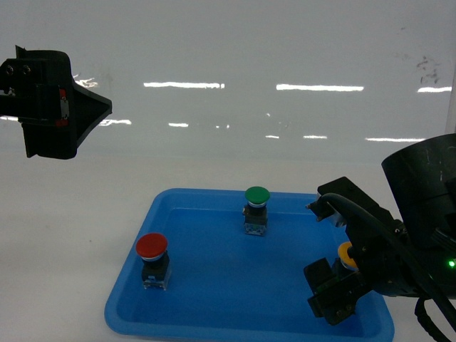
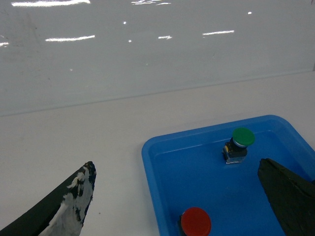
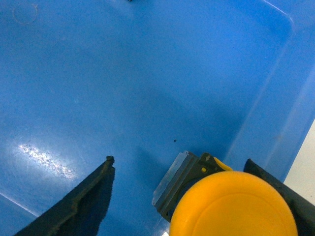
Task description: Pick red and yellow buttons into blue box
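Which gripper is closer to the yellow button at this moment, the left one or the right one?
The right gripper. Its open fingers sit on either side of the yellow button in the blue tray. The left gripper is raised far to the left, outside the tray.

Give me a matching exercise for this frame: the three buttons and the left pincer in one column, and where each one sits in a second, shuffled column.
Column 1:
1. red button
2. green button
3. yellow button
4. left pincer

Column 2:
A. between the fingers of the right pincer
B. raised off the table, left of the blue tray, holding nothing
C. near the tray's far rim, standing free
D. in the tray's near left part, standing free

Pairs: 1-D, 2-C, 3-A, 4-B
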### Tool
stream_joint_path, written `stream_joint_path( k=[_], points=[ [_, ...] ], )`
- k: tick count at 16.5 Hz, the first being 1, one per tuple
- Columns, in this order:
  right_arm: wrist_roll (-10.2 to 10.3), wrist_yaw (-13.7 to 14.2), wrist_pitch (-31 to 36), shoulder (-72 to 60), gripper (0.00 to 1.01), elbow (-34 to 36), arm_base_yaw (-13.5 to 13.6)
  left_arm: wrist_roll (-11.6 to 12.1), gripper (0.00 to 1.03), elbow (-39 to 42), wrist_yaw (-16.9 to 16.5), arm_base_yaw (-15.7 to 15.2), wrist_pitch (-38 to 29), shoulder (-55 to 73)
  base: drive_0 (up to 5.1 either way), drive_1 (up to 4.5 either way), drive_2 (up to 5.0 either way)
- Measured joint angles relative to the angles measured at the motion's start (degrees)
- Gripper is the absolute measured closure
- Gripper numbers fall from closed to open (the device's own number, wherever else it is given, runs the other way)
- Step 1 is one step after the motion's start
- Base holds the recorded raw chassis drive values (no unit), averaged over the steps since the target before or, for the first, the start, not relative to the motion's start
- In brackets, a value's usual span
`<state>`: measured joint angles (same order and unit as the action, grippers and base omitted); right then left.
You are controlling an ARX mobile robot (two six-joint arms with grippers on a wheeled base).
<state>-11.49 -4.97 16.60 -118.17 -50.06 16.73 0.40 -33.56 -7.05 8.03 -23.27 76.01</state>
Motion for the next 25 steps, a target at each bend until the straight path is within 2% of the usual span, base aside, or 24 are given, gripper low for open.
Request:
stream_joint_path(
  k=[2, 3, 4, 5, 8, 9, 12, 15, 17, 18, 19, 21, 22, 23, 24, 25],
  points=[
    [0.1, 0.1, 0.6, 0.0, 0.41, 0.4, 0.2, 0.0, 0.05, 0.0, 0.0, 0.0, 0.0, 0.0, 0.0, 0.00, 0.0],
    [0.1, 0.1, 0.9, -0.1, 0.47, 0.6, 0.2, 0.0, 0.05, 0.0, 0.0, 0.0, 0.0, 0.0, 0.0, 0.00, 0.0],
    [0.3, 0.6, 1.7, -0.3, 0.58, 1.1, 0.1, 0.0, 0.05, 0.0, 0.0, 0.0, 0.0, 0.0, 0.0, 0.00, 0.0],
    [0.4, 1.8, 4.7, -0.3, 0.74, 3.0, 0.0, 0.0, 0.05, 0.0, 0.0, 0.0, 0.0, 0.0, 0.0, 0.00, 0.0],
    [1.1, 3.5, 12.2, 5.3, 0.75, 6.9, -2.7, 0.0, 0.05, 0.0, 0.0, 0.0, 0.0, 0.0, 0.0, 0.00, 0.0],
    [0.9, 4.4, 15.4, 8.0, 0.75, 8.2, -3.0, 0.0, 0.05, 0.0, 0.0, 0.0, 0.0, 0.0, 0.0, 0.00, 0.0],
    [0.1, 4.5, 22.6, 19.2, 0.75, 14.6, -5.5, 0.0, 0.05, 0.0, 0.0, 0.0, 0.0, 0.0, 0.0, 0.00, 0.0],
    [0.2, 7.7, 30.4, 33.7, 0.75, 25.1, -10.7, 0.0, 0.05, 0.0, 0.0, 0.0, 0.0, 0.0, 0.0, 0.00, 0.0],
    [1.7, 9.6, 29.8, 43.3, 0.75, 32.3, -15.4, 0.0, 0.05, 0.0, 0.0, 0.0, 0.0, 0.0, 0.0, 0.00, 0.0],
    [2.1, 10.6, 30.0, 47.6, 0.75, 36.0, -16.5, 0.0, 0.05, 0.0, 0.0, 0.0, 0.0, 0.0, 0.0, 0.00, 0.0],
    [2.6, 10.1, 27.9, 51.7, 0.75, 38.7, -16.9, 0.0, 0.05, 0.0, 0.0, 0.0, 0.0, 0.0, 0.0, 0.00, 0.0],
    [2.9, 9.5, 23.4, 61.5, 0.75, 44.5, -16.5, 0.0, 0.05, 0.0, 0.0, 0.0, 0.0, 0.0, 0.0, 0.00, 0.0],
    [3.0, 10.9, 21.2, 66.4, 0.75, 47.2, -14.5, 0.0, 0.05, 0.0, 0.0, 0.0, 0.0, 0.0, 0.0, 0.00, 0.0],
    [4.2, 14.5, 13.4, 75.9, 0.75, 49.5, -9.2, 0.0, 0.05, 0.0, 0.0, 0.0, 0.0, 0.0, 0.0, 0.00, 0.0],
    [6.1, 19.4, 10.9, 83.4, 0.75, 49.7, -3.0, 0.0, 0.05, 0.0, 0.0, 0.0, 0.0, 0.0, 0.0, 0.00, 0.0],
    [6.0, 21.3, 13.0, 82.8, 0.75, 49.7, -1.3, 0.0, 0.05, 0.1, -0.2, 0.4, -0.3, 0.0, 0.0, 0.00, 0.0]
  ],
)
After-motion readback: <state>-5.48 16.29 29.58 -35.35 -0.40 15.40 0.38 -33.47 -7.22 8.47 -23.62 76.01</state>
